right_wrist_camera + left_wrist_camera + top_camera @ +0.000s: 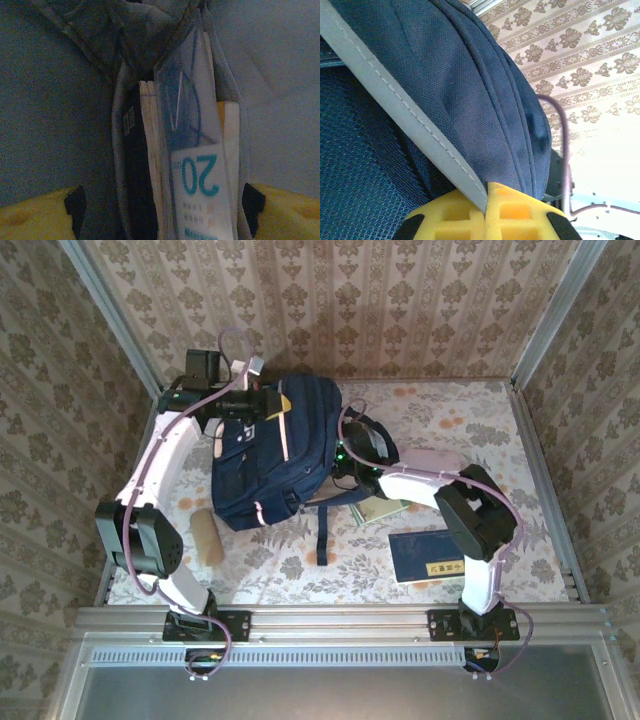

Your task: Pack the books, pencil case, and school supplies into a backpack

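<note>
Floral tablecloth [285, 572], patterned wallpaper on three sides. Backpack [270, 455] lies left of centre. Left gripper [262, 402] sits at its far end, jaws pressed together on the pale trim strip [420, 135] (probably holding the fabric taut so the opening gapes). Right gripper [348, 455] reaches into the bag from its right side. Its jaws are spread, one finger either side of the stack inside, pinching nothing.

White-and-blue pack [200, 185] printed "20" stands on edge in the grey lining, between a black book [132, 200] and what looks like an orange book [229, 140] (light is dim).

Outside on the cloth:
- green-and-white pad [378, 510], just right of the bag
- navy book [430, 555], near right
- pale pink pencil case [432, 458], far side of the right arm

By my reckoning those three are not yet packed.
</note>
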